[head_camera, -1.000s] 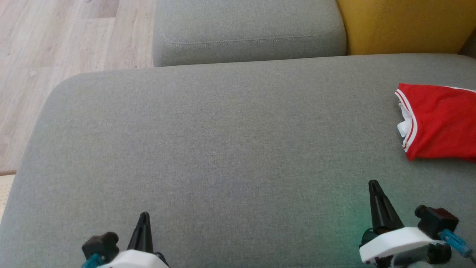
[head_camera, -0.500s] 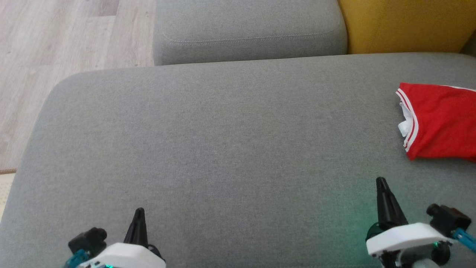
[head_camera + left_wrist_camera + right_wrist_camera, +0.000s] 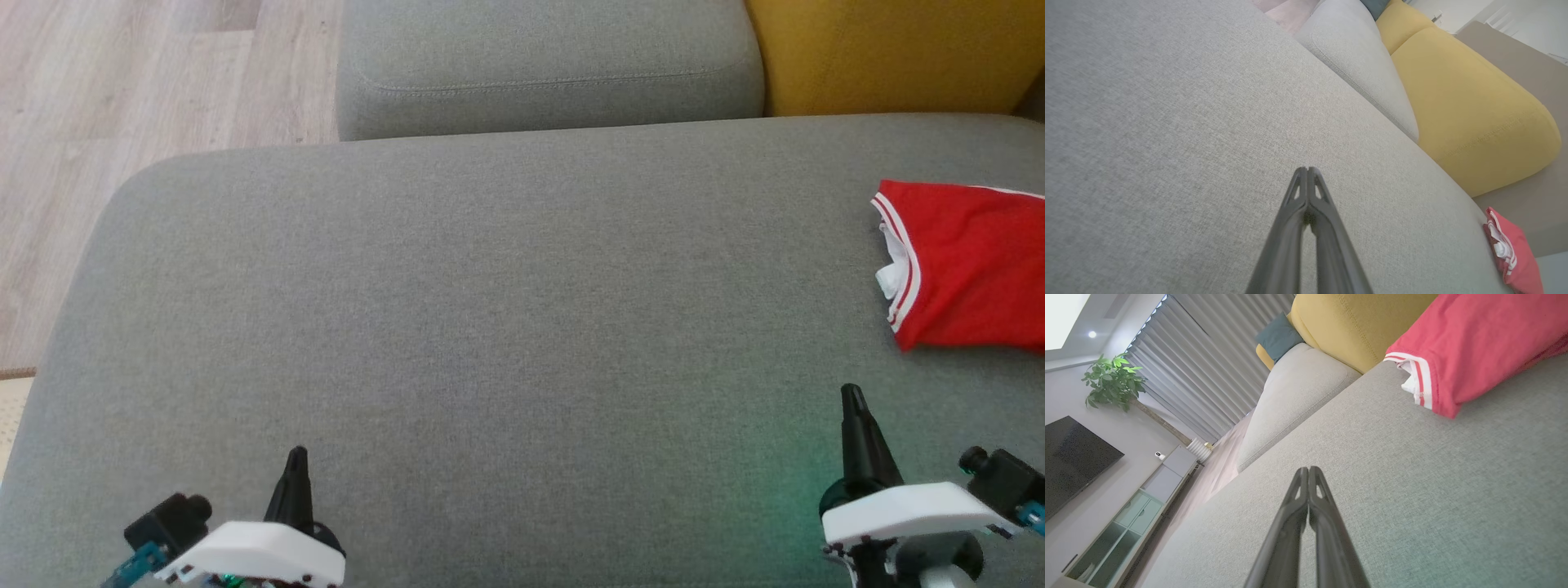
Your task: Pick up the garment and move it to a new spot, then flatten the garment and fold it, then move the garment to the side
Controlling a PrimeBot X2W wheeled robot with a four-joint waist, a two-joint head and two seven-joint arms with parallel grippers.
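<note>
The garment [image 3: 971, 265] is red with white-striped trim and lies folded at the right edge of the grey sofa seat [image 3: 490, 310]. It also appears at the lower right of the left wrist view as the garment [image 3: 1515, 253], and at the upper right of the right wrist view as the garment [image 3: 1478, 347]. My left gripper [image 3: 297, 454] [image 3: 1307, 168] is shut and empty above the seat's near left. My right gripper [image 3: 851, 392] [image 3: 1308, 468] is shut and empty, a short way in front of the garment.
A grey cushion [image 3: 539, 65] and a yellow cushion [image 3: 890, 53] lie beyond the seat. Wooden floor [image 3: 106, 122] runs along the left. The right wrist view takes in a TV [image 3: 1069, 457], a cabinet [image 3: 1126, 514], a plant [image 3: 1112, 381] and curtains [image 3: 1208, 371].
The left gripper has drifted left and the right gripper right, both staying shut. The head camera has shifted slightly. The garment has stayed put.
</note>
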